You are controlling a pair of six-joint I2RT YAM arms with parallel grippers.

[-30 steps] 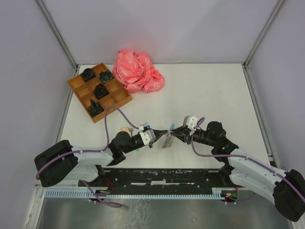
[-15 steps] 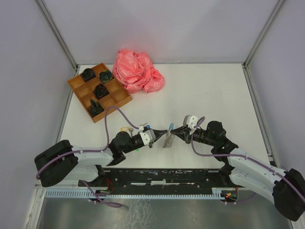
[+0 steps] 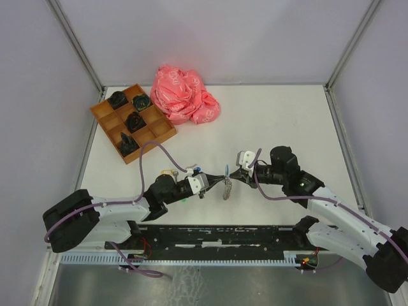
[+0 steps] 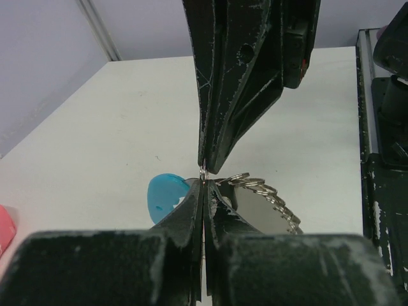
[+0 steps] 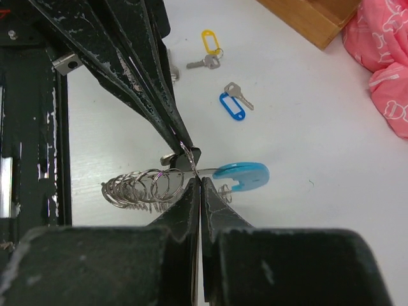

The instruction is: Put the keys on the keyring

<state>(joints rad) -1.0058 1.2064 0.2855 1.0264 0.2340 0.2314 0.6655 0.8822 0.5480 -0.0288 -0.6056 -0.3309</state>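
The keyring (image 3: 226, 187) hangs between my two grippers, well above the table near its front edge. It is a coil of silvery rings (image 5: 137, 188) with a light blue piece (image 5: 242, 173), and the blue piece (image 4: 167, 194) also shows in the left wrist view. My left gripper (image 3: 217, 179) is shut on its thin wire from the left. My right gripper (image 3: 233, 175) is shut on the same wire, tip to tip with the left. Keys lie loose on the table behind the left arm: one with a yellow tag (image 5: 209, 48) and one with a blue tag (image 5: 233, 105).
A wooden compartment tray (image 3: 102, 111) holding black objects stands at the back left. A crumpled pink bag (image 3: 183, 95) lies beside it. A black rail (image 3: 223, 233) runs along the near edge between the arm bases.
My right gripper has closed onto the keyring wire and its wrist has swung up and to the left. The left arm has stayed where it was, still shut.
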